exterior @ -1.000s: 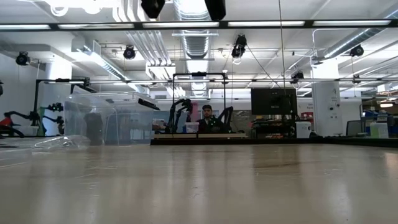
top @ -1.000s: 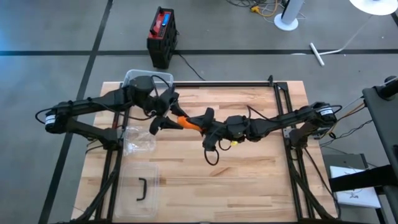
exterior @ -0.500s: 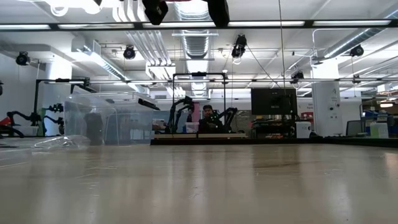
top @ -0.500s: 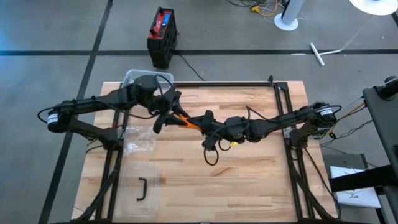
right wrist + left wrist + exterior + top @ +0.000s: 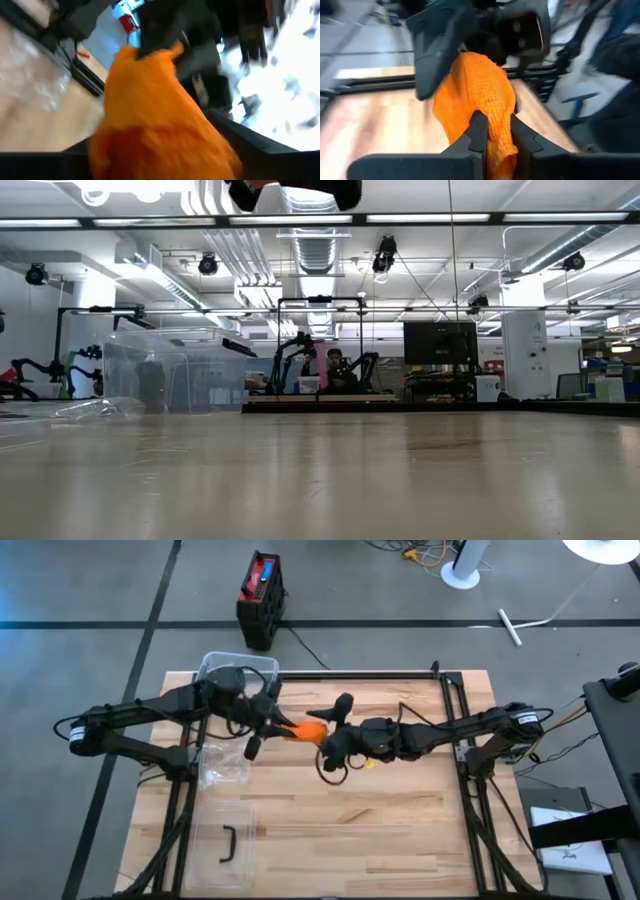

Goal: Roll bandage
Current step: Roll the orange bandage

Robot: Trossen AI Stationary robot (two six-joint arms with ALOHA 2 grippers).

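Left gripper [image 5: 492, 132] clenched on orange bandage [image 5: 477, 95], held in air above wooden table [image 5: 400, 810], mid-table, just right of clear container [image 5: 238, 667]. Right gripper [image 5: 335, 730] touching bandage's other end; fingers half open, opening. Judgement: keep fabric taut between grippers, turn evenly, avoid slack or slipping layers.

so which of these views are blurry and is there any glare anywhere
Right wrist view: heavy motion blur, the orange bandage a smear, bright washed-out glare on one side. Left wrist view: the bandage and the left gripper pinching it are fairly sharp, background streaked. High view: sharp and evenly lit, a bright lamp at the corner. Low view: sharp; ceiling strip lights reflect as sheen on the table.
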